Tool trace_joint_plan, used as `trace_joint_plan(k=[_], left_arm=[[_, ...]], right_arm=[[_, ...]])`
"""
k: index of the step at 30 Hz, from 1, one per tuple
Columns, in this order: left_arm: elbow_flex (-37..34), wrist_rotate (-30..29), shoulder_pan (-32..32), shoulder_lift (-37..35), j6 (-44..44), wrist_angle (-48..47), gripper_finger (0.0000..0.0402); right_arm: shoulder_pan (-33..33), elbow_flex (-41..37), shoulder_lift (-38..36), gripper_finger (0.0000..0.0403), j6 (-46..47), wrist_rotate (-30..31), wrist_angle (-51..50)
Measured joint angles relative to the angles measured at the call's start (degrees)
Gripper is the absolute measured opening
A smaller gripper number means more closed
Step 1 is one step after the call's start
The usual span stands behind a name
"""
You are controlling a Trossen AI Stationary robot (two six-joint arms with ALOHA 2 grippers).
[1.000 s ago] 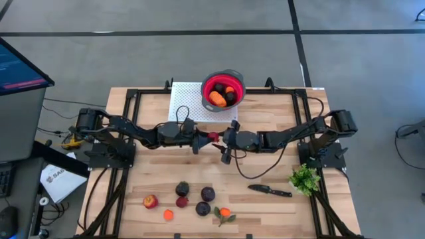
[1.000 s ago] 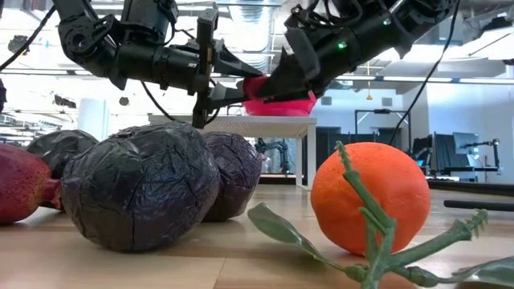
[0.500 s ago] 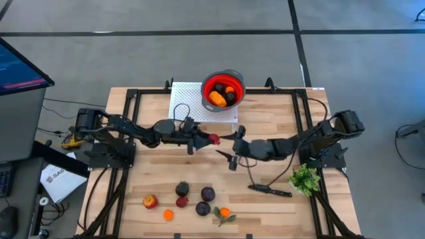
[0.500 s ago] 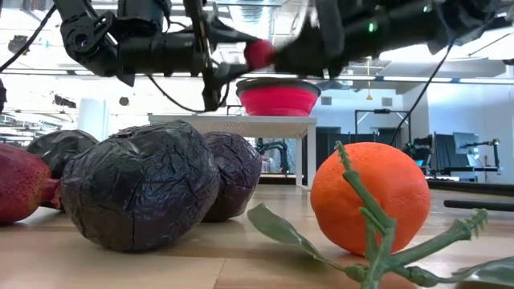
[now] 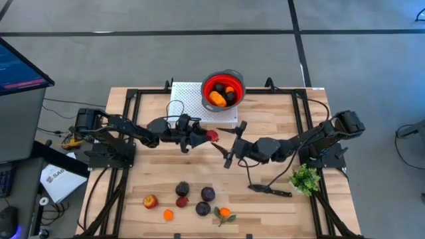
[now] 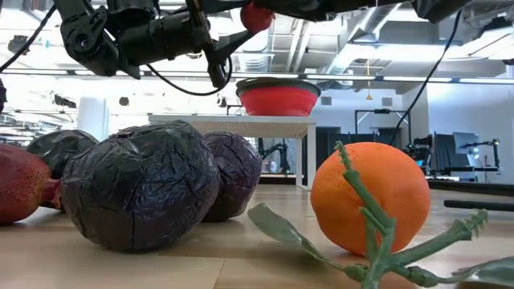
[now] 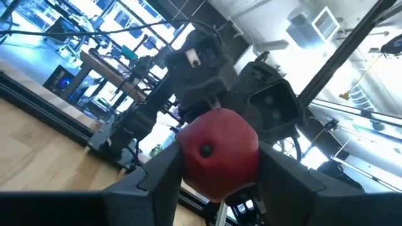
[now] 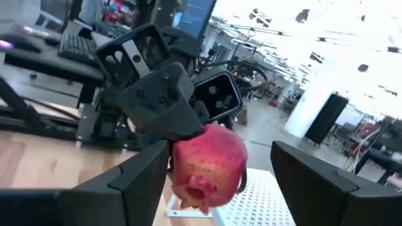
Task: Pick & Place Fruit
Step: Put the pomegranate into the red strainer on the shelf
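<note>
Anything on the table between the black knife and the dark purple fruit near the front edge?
No. In the high view the wood between the black knife and the nearest dark purple fruit is bare.

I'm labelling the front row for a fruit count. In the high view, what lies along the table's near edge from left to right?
red-yellow fruit → small orange fruit → red fruit → dark purple fruit → leafy orange → black knife → green leafy bunch

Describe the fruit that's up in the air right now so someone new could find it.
Start at the red bowl at the table's back edge, then look just in front of it to the left claw. The red fruit clamped there is the only piece off the table; the others lie along the front edge or in the bowl.
</note>
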Motion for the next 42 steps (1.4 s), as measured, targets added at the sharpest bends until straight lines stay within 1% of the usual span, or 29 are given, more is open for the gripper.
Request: trace_joint_plan(k=[3, 6, 10, 16, 19, 21, 23, 26, 29, 32, 35, 38, 42], left_arm=[[0.02, -0.27, 0.0, 0.0, -0.88, 0.47, 0.0179], [0.02, -0.41, 0.0, 0.0, -0.88, 0.66, 0.0179], [0.04, -0.46, -0.02, 0.0, -0.9, 0.84, 0.0184], [0.04, -0.51, 0.0, 0.0, -0.96, 1.1, 0.0194], [0.04, -0.5, 0.38, 0.0, -0.92, 0.75, 0.0208], [0.04, 0.04, 0.87, 0.0, -0.48, 0.46, 0.0224], [0.04, 1.91, 1.7, 0.0, 1.33, 0.2, 0.0244], [-0.09, 3.08, 2.88, 0.0, 2.51, -0.17, 0.0274], [-0.79, 3.16, 3.67, 0.0, 3.5, -1.94, 0.0296], [-1.57, 3.15, 3.91, 0.0, 6.69, -3.92, 0.0308], [-2.29, 2.97, 3.75, 0.0, 8.58, -4.81, 0.031], [-2.81, 2.76, 3.67, 0.0, 10.11, -4.86, 0.0304], [-3.24, 2.76, 3.67, 0.0, 10.4, -4.94, 0.0297]], right_arm=[[-0.49, 0.73, 0.01, 0.0266, -0.7, -0.66, -2.4], [-1.05, 1.33, 0.05, 0.0248, -0.7, -1.04, -4.86], [-1.17, 1.77, 0.05, 0.0214, -0.74, -3.39, -6.23], [-1.55, 2.13, 0.05, 0.0157, -0.67, -3.66, -6.74], [-1.46, 2.13, 0.05, 0.0139, -0.21, -3.7, -7.41], [-1.46, 2.16, 0.05, 0.0136, 0.12, -3.87, -8.28], [-1.26, 2.17, -0.72, 0.014, 1.35, -3.68, -10.98], [-1.0, 2.72, -4.55, 0.0148, 6.58, -2.23, -19.32], [-1.57, 5.13, -9.57, 0.0148, 12.95, -1.75, -33.55], [-3.97, 10.93, -13.43, 0.0146, 19.36, -1.75, -48.62], [-9.1, 20.45, -13.79, 0.0147, 25.15, -3.21, -65.0], [-16.7, 30.4, -10.37, 0.0149, 27.68, -8.6, -78.62], [-27.5, 41.15, -2.76, 0.0149, 26.5, -18.81, -87.97]])
